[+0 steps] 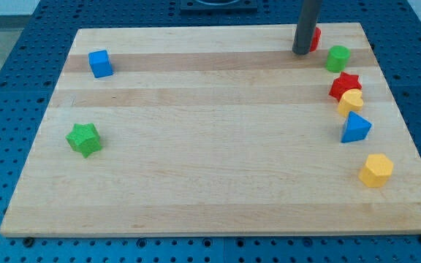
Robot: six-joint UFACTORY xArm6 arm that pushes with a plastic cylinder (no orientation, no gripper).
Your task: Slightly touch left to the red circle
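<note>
The red circle [316, 37] sits near the view's top right of the wooden board [210, 161], mostly hidden behind the rod. My tip [300, 52] rests on the board just at the red circle's left side, touching or nearly touching it. A green block [337, 58] lies just right and below of the red circle.
Down the view's right side lie a red star [345, 85], a yellow heart-like block [351, 101], a blue triangle [355, 128] and a yellow hexagon [376, 169]. A blue cube [100, 63] is at the top left and a green star [84, 139] at the left.
</note>
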